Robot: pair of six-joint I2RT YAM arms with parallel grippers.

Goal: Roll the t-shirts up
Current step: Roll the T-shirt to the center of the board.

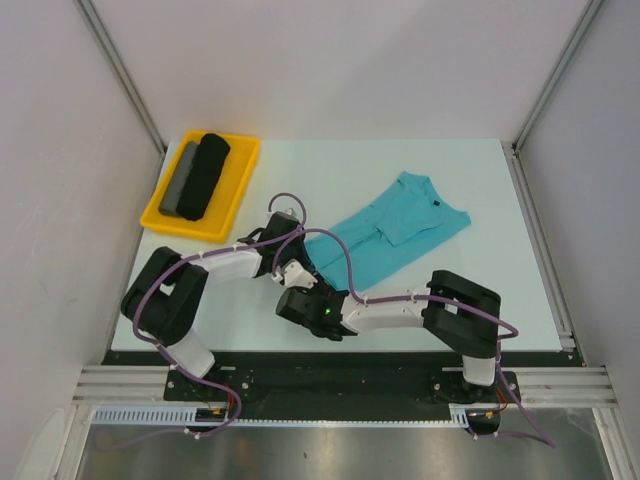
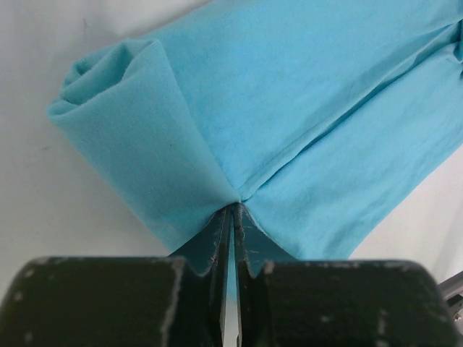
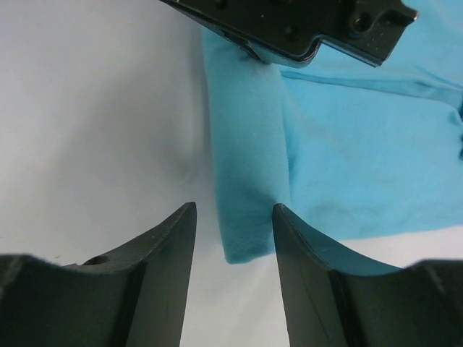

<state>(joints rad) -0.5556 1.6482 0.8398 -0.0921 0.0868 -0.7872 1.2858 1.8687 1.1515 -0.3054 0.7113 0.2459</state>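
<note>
Overhead, we see the teal t-shirt (image 1: 400, 225) lying folded into a long narrow strip on the pale table (image 1: 480, 290), slanting from its collar at the far right down to its near end at the middle; the left gripper (image 1: 296, 270) and the right gripper (image 1: 300, 298) both sit at that near end, close together; from here we cannot tell how either pair of jaws stands. At the far left corner a yellow tray (image 1: 245, 170) holds a black fabric roll (image 1: 205, 175) with a grey fabric roll (image 1: 180, 182) just beside it.

From the left wrist, we see the left gripper (image 2: 230, 217) closed tight on a pinch of the teal t-shirt (image 2: 304, 108); the fabric puckers into the jaws, and to the left the near end is curled over in a loose roll.

From the right wrist, we see the right gripper (image 3: 233, 210) standing open; the rolled end of the teal t-shirt (image 3: 362, 144) runs up between its two fingers, near the right one and apart from the left; the left gripper (image 3: 289, 25) crosses the top, resting on the roll.
</note>
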